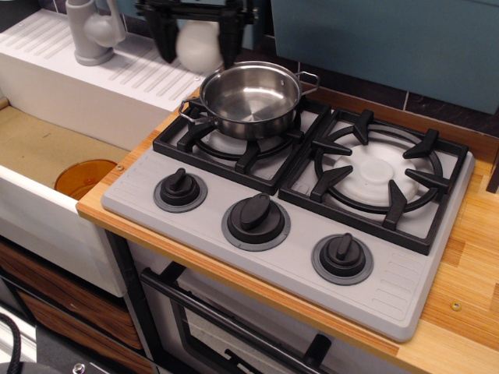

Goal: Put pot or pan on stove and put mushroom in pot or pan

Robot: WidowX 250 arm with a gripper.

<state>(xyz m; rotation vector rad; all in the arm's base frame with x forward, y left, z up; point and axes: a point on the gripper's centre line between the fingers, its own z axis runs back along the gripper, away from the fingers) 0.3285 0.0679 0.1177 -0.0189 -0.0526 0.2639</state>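
Three black knobs (256, 214) sit in a row along the near edge of the grey stove (405, 284), each on its own grey ring. Behind them lie two black grates; the right one is bare over its white burner disc (380, 173).

On the left grate stands the pot (251, 97), a shallow round vessel of shiny steel with a small loop handle on each side. It is about as wide as the grate beneath it, sits level, and has nothing inside (the bright base mirrors the walls).

Farther back, above and to the left of the pot's far rim, hangs the black gripper (198, 39). Its two dark fingers (165, 35) point downward, closed against either side of the mushroom (199, 47), a smooth white ball-shaped thing with a matte surface; its stem cannot be made out. The mushroom is held in the air, clear of the pot and not over its centre.

To the left stands a white ribbed draining board (93, 74) with a grey tap (90, 29), and nearer, an orange bowl (84, 178) low in the sink.
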